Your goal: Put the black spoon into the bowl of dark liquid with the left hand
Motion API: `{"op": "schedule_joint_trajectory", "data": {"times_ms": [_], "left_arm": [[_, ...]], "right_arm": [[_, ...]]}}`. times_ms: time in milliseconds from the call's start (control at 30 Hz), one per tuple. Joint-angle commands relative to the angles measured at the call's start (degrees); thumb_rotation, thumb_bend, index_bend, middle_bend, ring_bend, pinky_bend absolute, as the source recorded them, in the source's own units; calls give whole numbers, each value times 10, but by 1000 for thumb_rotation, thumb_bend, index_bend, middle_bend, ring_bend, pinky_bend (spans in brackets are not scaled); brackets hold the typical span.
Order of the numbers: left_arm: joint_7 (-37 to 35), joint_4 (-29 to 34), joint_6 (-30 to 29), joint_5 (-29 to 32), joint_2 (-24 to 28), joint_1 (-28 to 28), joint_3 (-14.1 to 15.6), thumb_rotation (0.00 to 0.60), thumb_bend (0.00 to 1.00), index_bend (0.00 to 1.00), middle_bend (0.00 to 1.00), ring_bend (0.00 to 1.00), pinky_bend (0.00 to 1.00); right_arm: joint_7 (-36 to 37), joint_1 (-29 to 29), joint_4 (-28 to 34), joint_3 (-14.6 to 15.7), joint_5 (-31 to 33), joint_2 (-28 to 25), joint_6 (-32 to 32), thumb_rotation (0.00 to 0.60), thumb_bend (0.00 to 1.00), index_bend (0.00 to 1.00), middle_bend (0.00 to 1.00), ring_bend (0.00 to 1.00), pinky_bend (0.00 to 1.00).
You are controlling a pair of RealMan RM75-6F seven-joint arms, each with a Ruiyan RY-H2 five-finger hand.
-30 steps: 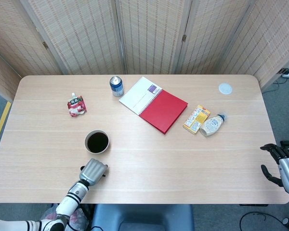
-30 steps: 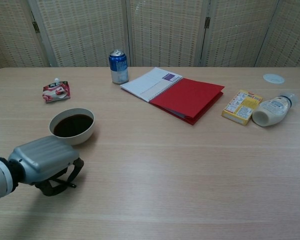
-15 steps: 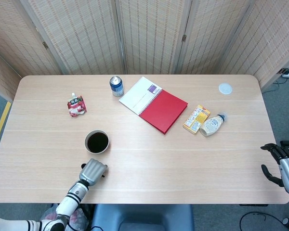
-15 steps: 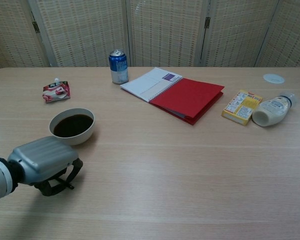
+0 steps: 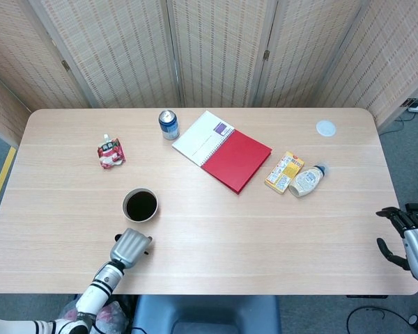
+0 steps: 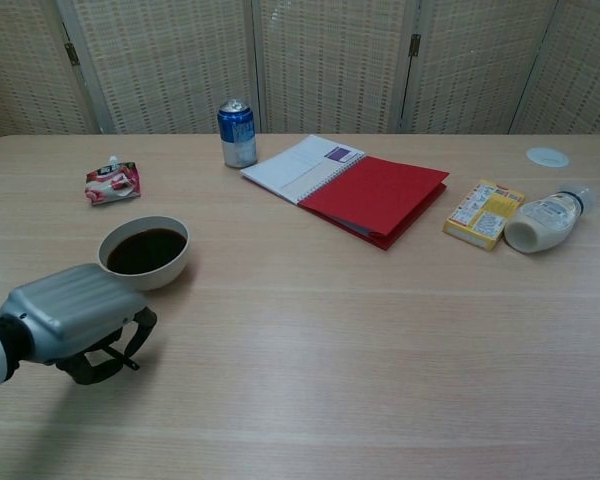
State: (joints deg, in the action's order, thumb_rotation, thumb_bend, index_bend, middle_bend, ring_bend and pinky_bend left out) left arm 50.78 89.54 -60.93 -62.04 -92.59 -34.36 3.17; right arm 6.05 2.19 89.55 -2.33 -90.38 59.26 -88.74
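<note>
A white bowl of dark liquid (image 5: 125, 207) (image 6: 152, 276) stands on the near left of the table. My left hand (image 5: 130, 248) (image 6: 73, 312) hovers just in front of the bowl, knuckles up, fingers curled under. It grips the black spoon (image 6: 128, 361). Only a thin black tip of the spoon (image 5: 147, 252) pokes out from below the hand; the rest is hidden. My right hand (image 5: 406, 234) hangs off the table's right edge, fingers apart and holding nothing.
A red pouch (image 5: 110, 153) lies at the left. A blue can (image 5: 168, 124) and an open red notebook (image 5: 225, 152) sit at the back. A yellow box (image 5: 284, 172), a lying white bottle (image 5: 306, 180) and a small lid (image 5: 325, 127) are to the right.
My left hand has shifted a little to the left and towards me, carrying the spoon with it. The right hand has not moved.
</note>
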Motion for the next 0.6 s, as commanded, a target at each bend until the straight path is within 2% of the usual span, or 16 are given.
{"op": "schedule_joint_trajectory", "data": {"times_ms": [33,133,267,433,600], "left_arm": [[-13,8,-5,-6,9,2,-4,600,492,645,961,877,1000],[-55,28,-3,-1,26,5,-19,600,492,646,961,877,1000],[-137,71,33,32,74,1,-51,600,491,646,961,878,1000],[-189,93,18,23,106,6,-73,600,491,647,962,879,1000],[-286,126,46,31,140,3,-107,600,491,650,962,879,1000]], "right_arm": [[0,-1,1,0,-1,0,-2,600,279,295,272,346,345],[0,-2,2,0,-2,-1,-4,600,278,295,272,347,345],[0,-2,2,0,-2,-1,-5,600,274,295,272,347,345],[1,-2,0,0,-4,1,-6,600,270,295,272,347,345],[1,0,-1,0,-6,2,-5,600,265,296,272,347,345]]}}
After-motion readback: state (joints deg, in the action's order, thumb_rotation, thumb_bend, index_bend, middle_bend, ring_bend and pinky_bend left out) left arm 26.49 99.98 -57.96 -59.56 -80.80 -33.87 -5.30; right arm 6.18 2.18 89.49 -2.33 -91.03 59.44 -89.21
